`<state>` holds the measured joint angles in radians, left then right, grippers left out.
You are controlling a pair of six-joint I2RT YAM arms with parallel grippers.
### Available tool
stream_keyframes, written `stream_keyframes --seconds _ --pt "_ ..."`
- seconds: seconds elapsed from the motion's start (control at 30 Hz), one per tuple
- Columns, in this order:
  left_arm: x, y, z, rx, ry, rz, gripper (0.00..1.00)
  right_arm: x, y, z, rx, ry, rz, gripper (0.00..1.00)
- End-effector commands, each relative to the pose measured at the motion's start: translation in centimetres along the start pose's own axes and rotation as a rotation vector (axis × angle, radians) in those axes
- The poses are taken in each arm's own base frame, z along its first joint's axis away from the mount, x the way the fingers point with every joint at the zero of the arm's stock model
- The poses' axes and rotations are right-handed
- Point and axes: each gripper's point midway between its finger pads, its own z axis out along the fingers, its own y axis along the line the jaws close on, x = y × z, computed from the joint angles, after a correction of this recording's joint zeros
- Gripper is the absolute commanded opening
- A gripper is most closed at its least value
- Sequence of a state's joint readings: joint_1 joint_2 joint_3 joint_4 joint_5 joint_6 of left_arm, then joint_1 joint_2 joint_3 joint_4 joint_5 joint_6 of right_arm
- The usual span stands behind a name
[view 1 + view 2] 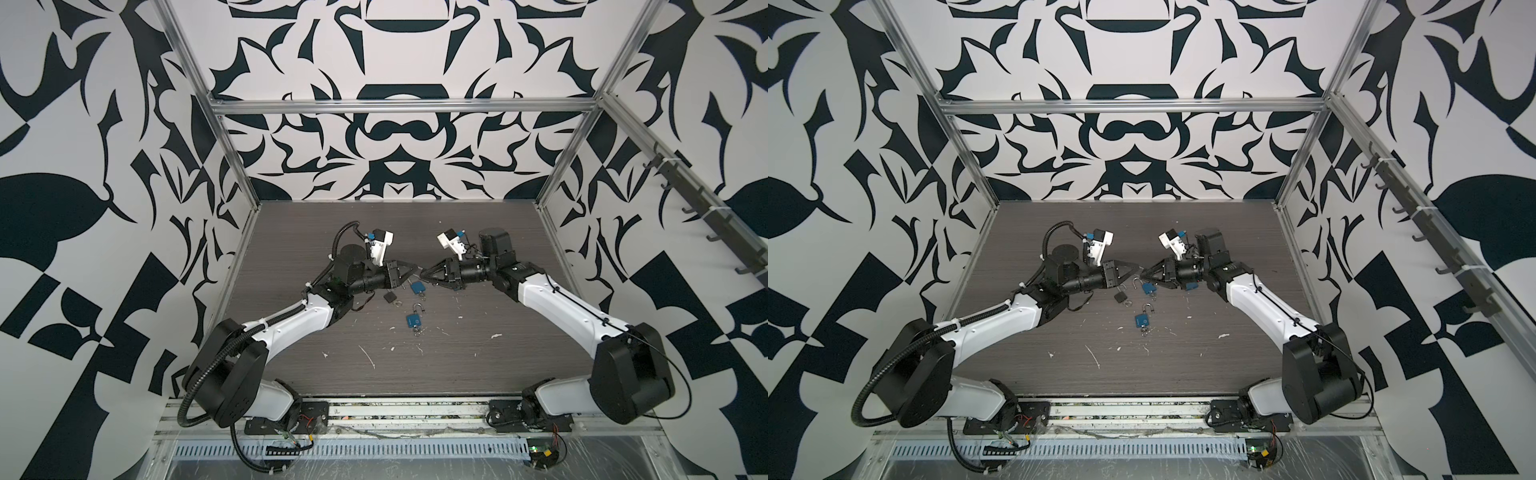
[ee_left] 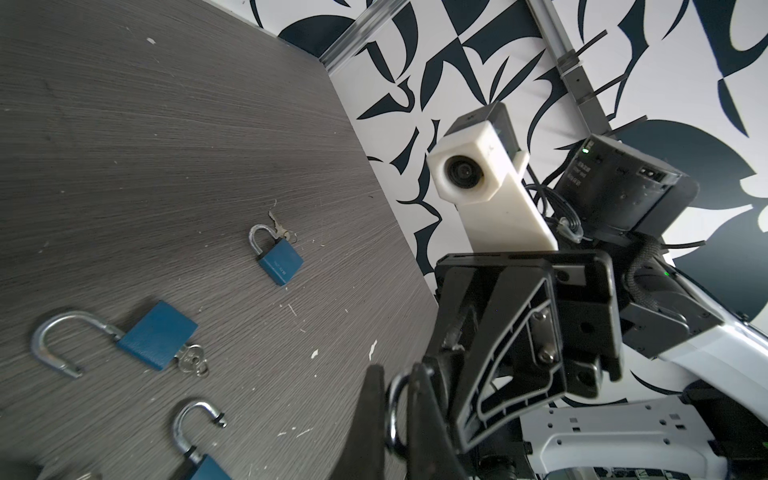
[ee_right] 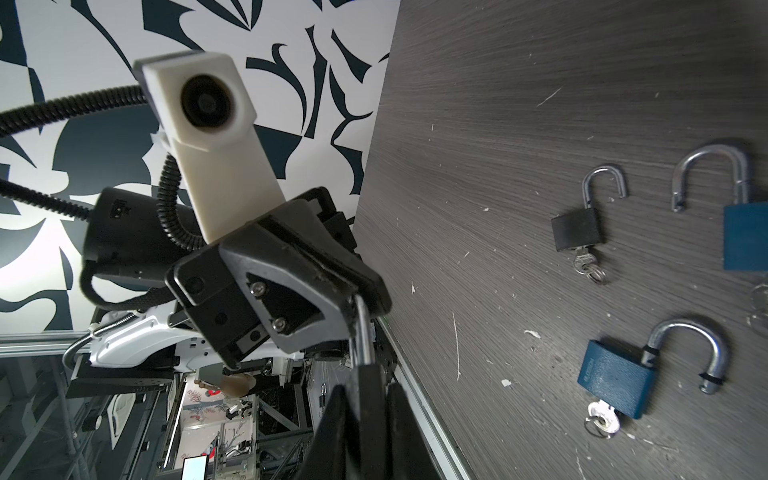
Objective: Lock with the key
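tabletop [image 1: 478, 365]: dark wood grain; white flecks and scratches across the near half.
near blue padlock [image 1: 413, 320]: flat on the tabletop near mid-width; shackle open and pointing to the far side.
near key [image 1: 417, 331]: at the near end of that padlock's body, on a ring.
black padlock [image 1: 390, 296]: small, flat on the tabletop, just beyond and left of the near blue padlock; shackle open.
black padlock key [image 3: 584, 259]: seated in the base of its body.
far blue padlock [image 1: 417, 287]: flat on the tabletop, just right of the black padlock and nearly under the gripper tips; shackle open.
third blue padlock [image 2: 280, 259]: on the tabletop; both shackle legs appear to meet the body, and a loose key touches the shackle. Its depth order is unclear.
left gripper [image 1: 413, 271]: raised over the tabletop, tip to tip with the right; closed, pinching the held shackle [image 3: 363, 328].
right gripper [image 1: 427, 275]: closed on the dark body of the held padlock [image 3: 369, 390].
held padlock: off the tabletop, spanning both grippers. Cannot tell whether its shackle is seated or where its key is.
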<state>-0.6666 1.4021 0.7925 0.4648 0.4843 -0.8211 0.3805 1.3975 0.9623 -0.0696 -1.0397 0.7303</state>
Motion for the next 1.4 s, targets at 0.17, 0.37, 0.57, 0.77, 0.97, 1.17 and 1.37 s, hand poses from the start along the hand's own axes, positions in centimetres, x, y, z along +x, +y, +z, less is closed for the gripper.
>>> stream_keyframes --seconds 0.17,0.37,0.57,0.77,0.97,1.17,1.37 --pt "5.5 -6.8 -2.1 0.220 0.281 0.089 0.00 -4.2 6.8 -0.1 -0.091 -0.188 -0.375 0.00" --pt "3.2 -7.7 -3.7 0.218 0.220 0.138 0.00 -3.5 7.1 -0.4 -0.100 -0.180 -0.379 0.00" --pt "2.1 -8.1 -4.4 0.222 0.185 0.160 0.00 -3.3 7.5 -0.4 -0.113 -0.172 -0.389 0.00" --pt "1.5 -7.6 -4.7 0.201 0.174 0.154 0.00 -3.1 7.8 -0.5 -0.126 -0.164 -0.394 0.00" --pt "0.9 -7.6 -5.2 0.196 0.157 0.156 0.24 -3.0 7.9 -0.6 -0.131 -0.162 -0.399 0.00" --pt "0.4 -7.3 -5.8 0.186 0.141 0.158 0.33 -2.9 7.8 -0.4 -0.133 -0.155 -0.397 0.00" --pt "-0.9 -7.1 -7.2 0.169 0.087 0.173 0.35 -2.7 7.8 -0.5 -0.139 -0.147 -0.396 0.00"
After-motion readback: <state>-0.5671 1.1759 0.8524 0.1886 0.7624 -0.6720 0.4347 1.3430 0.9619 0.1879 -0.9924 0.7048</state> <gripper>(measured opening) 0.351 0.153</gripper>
